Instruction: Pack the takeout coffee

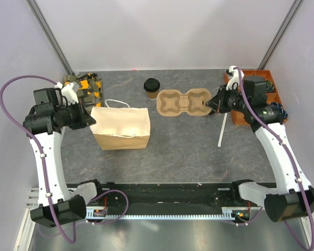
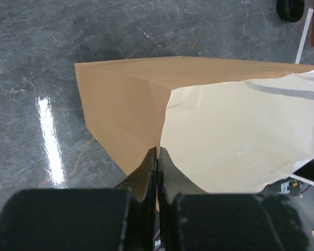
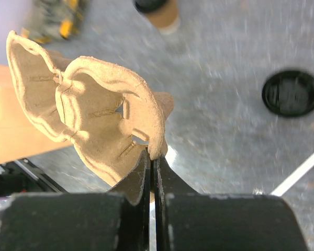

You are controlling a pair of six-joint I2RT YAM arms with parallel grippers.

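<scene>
Takeout coffee cup (image 1: pixel 152 88) upright toward the far edge of the grey table (image 1: pixel 178 151), black lid (image 1: pixel 152 83) on top, touched by neither gripper. Just left of the moulded-pulp carrier (image 1: pixel 183 102) and a little beyond the far right corner of the brown paper bag (image 1: pixel 120 127). A blurred tan shape with a black lid at the top edge of the right wrist view. Left gripper (image 1: pixel 92 118) at the left end of the bag, its fingers (image 2: pixel 146 172) pressed together on a fold of the bag's edge, brown outer wall to their left and pale inner face to their right. One white handle looped at the bag's far side, the other at its near side. Right gripper (image 1: pixel 211 104) at the right end of the carrier, its fingers (image 3: pixel 138 178) pinched tight on the carrier's rim. Orange bin (image 1: pixel 239 117) at the far right, partly hidden behind the right arm. White strip (image 1: pixel 221 132) flat on the table, near and right of the carrier. Black round disc (image 3: pixel 292 93) flat on the table in the right wrist view, beside that strip. Yellow-and-black clutter (image 1: pixel 83 86) in the far left corner, too small to name.
</scene>
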